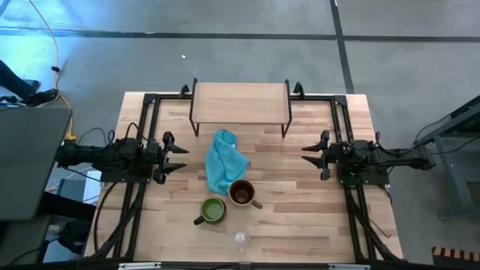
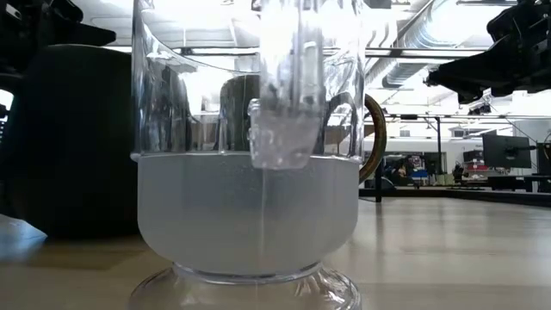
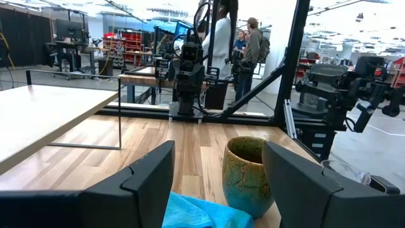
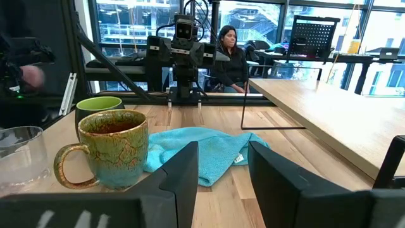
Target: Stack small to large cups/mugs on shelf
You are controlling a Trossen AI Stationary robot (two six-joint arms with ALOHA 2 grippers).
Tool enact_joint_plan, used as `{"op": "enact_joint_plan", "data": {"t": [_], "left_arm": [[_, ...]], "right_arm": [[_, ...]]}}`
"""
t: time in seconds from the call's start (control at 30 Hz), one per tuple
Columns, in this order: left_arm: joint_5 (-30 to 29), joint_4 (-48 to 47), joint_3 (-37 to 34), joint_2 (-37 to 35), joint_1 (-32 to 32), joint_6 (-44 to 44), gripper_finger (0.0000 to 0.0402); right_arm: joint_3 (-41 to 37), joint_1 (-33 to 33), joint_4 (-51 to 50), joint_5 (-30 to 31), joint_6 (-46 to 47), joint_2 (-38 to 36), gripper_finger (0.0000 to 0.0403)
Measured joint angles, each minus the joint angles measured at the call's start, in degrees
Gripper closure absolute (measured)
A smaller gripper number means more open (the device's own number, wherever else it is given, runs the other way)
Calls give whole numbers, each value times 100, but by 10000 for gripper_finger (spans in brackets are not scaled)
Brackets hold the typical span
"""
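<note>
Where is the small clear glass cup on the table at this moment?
In the high view the clear glass cup stands near the table's front edge, apart from the green-lined mug and the brown-lined mug behind it.

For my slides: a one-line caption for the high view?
Both open grippers, left and right, wait apart; three cups and a teal cloth lie before the empty shelf.

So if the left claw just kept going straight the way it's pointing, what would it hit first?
Probably the right claw: the left claw points across the table toward the right arm, and the cloth lies below that line.
</note>
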Motion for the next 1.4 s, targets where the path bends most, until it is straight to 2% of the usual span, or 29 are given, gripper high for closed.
{"op": "enact_joint_plan", "data": {"t": [1.17, 1.23, 1.4], "left_arm": [[0, 38, 0, 0, 0, -8, 176], [0, 17, 0, 0, -2, -224, 176], [-247, 46, 0, 0, 0, -1529, 176]], "right_arm": [[0, 0, 1, 2, 0, 2, 275], [2, 0, 1, 2, 0, 2, 275], [2, 0, 2, 2, 0, 0, 275]]}}
